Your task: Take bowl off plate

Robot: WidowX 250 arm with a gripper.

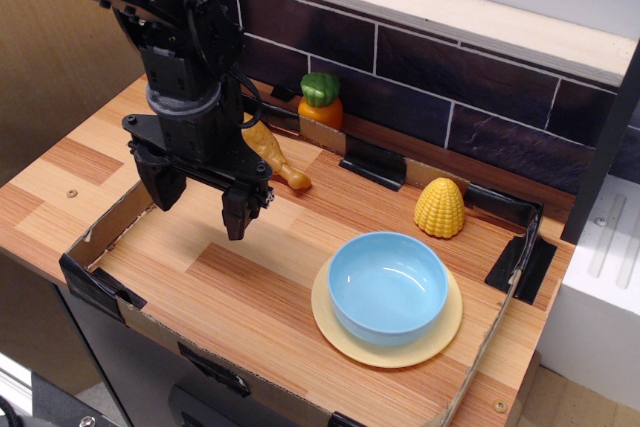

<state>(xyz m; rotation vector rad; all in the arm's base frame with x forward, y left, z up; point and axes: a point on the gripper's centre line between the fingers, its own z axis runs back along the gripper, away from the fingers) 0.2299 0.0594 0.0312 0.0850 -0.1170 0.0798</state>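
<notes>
Light-blue glossy plastic, smooth plain sides: the bowl point(388, 285) sits upright, centred on the plate point(333, 325), w/ pale-yellow rim showing at its sides and front, widest at the front. Both are at the front-right of the table point(250, 297), well apart from the gripper point(198, 203), which hangs over the left-centre of the boards. Bowl is to the gripper's right in this view & nearer the camera; bare wood lies between them.

Gripper is black, pointing down, its two fingers spread w/ a clear gap between them & nothing held. Can't tell whether the tips touch the surface.

Edges: a low cardboard wall point(105, 237) w/ black tape corners runs round the work area. The plate's right edge is near the right wall strip; its front edge is close to the front lip. Open room is mostly left of the plate & behind it, toward the middle.

Other things: a yellow corn toy point(440, 207), dome-shaped & bumpy, stands behind the bowl, apart from the plate. An orange-brown drumstick toy point(275, 159) lies just behind the gripper, partly hidden by it. An orange & green veg toy point(321, 99) sits at the back by the dark brick-tile wall point(450, 97). Table top is striped wood-grain laminate, matte; bowl interior shows soft highlights.
</notes>
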